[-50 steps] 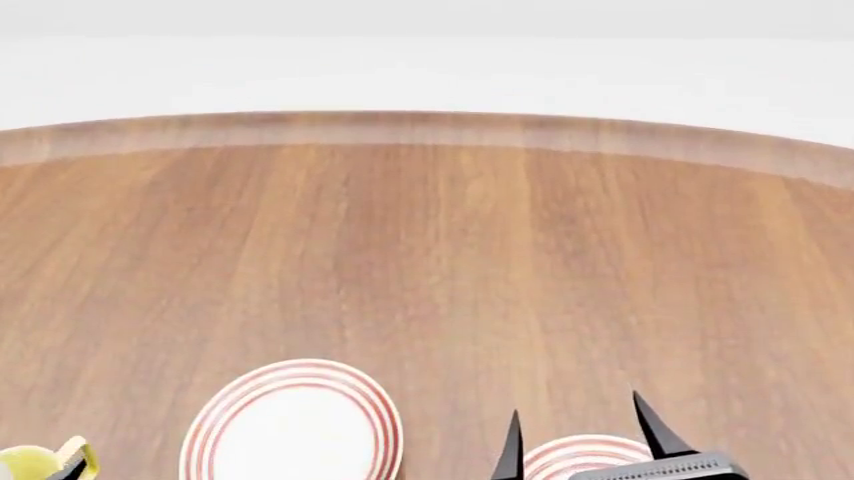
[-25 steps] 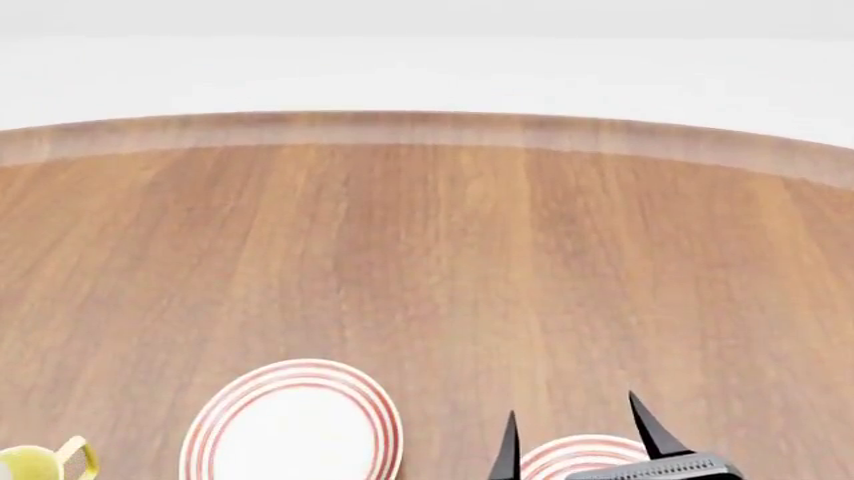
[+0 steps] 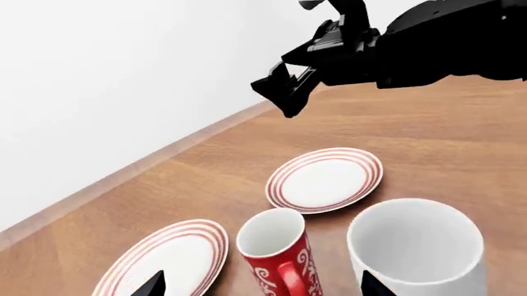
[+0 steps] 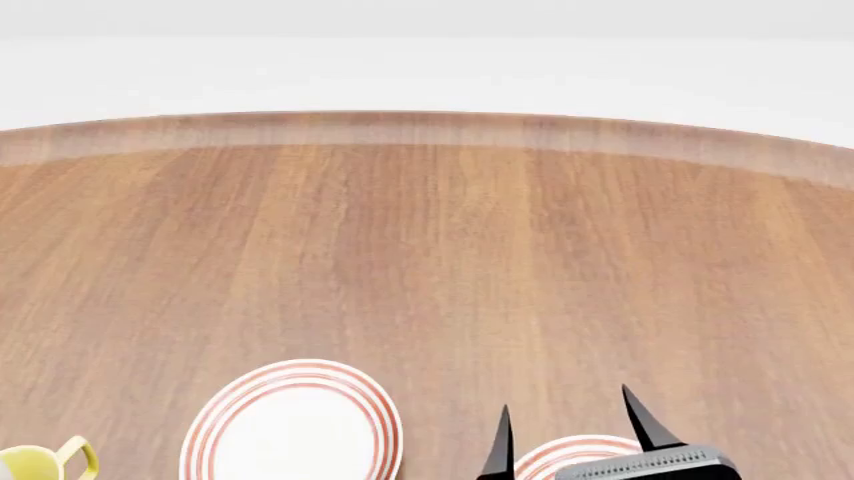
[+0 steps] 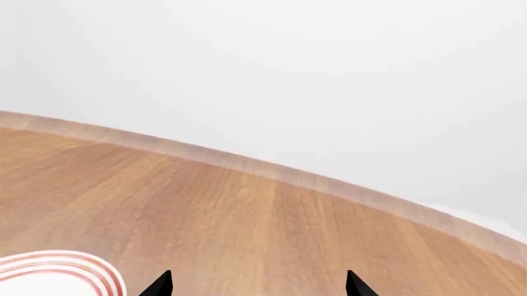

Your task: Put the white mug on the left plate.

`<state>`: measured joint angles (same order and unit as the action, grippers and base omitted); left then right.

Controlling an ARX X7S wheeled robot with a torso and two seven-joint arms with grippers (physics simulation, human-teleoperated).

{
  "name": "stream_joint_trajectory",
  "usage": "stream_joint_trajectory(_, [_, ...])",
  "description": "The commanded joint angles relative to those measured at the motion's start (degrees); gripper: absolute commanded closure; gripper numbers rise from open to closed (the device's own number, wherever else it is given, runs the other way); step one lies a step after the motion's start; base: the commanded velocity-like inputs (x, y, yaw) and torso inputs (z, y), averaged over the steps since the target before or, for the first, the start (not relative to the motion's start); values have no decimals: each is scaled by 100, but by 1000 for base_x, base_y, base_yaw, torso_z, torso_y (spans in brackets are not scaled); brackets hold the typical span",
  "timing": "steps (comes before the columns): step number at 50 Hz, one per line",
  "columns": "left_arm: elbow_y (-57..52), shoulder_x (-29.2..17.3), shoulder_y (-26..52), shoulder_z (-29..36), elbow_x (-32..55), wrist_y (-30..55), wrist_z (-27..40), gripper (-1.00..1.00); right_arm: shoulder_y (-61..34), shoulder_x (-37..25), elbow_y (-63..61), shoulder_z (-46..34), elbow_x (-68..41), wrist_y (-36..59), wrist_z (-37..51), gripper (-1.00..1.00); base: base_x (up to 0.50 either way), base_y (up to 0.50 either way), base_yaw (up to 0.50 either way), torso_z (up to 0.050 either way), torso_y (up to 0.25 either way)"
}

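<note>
We are at the approach step: nothing is grasped yet. In the left wrist view the white mug (image 3: 416, 246) stands upright at the lower right of the frame, just beside the smaller red mug (image 3: 276, 250) with white marks. The left gripper (image 3: 259, 285) shows only two dark fingertips at the bottom edge, spread wide apart and holding nothing; one tip sits in front of the white mug's near wall.

The left plate (image 4: 294, 420) lies at the lower left of the head view, bare. The second ringed plate (image 4: 567, 455) lies lower centre-right, partly hidden by the right gripper (image 4: 563, 435), whose jaws stand open and empty above it. A yellow-handled mug (image 4: 47, 462) peeks in at the bottom left corner.

We judge the next move asks the left claw to shift towards the white mug, straddle its wall or body without knocking the red mug, close, then lift and carry it to the left plate. The handle is not visible, so we cannot tell its heading.
</note>
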<state>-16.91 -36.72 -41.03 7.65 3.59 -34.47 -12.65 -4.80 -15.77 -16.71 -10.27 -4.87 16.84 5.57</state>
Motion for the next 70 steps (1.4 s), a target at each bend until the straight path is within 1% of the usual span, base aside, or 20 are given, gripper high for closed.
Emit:
stream_joint_trajectory(1, [552, 37, -18, 311, -280, -451, -167, -100, -36, -13, 28, -38, -1, -4, 31, -100, 0, 0, 0, 0, 0])
stream_joint_trajectory(8, [683, 8, -34, 443, -408, -536, -232, -100, -46, -27, 27, -48, -13, 11, 47, -100, 0, 0, 0, 0, 0])
stream_joint_trajectory(15, [841, 66, -142, 469, -975, -688, -110, -100, -53, -27, 61, -84, -11, -13, 63, -100, 0, 0, 0, 0, 0])
stream_joint_trajectory(20, [1117, -10, 119, 511, -926, -554, -208, -100, -57, -36, 5, -78, -36, 24, 77, -100, 0, 0, 0, 0, 0])
stream_joint_trajectory(35, [1642, 41, 744, 889, -854, -308, -574, -100, -90, -50, 53, -122, -21, -30, 129, -100, 0, 0, 0, 0, 0])
stream_joint_trajectory(60, [2694, 366, 1531, 1351, -530, -615, -928, -100, -128, -102, -101, -136, -89, 88, 187, -100, 0, 0, 0, 0, 0])
stream_joint_trajectory(70, [2824, 439, 1673, 1474, -494, -719, -1017, -100, -153, -113, -140, -172, -101, 136, 204, -100, 0, 0, 0, 0, 0])
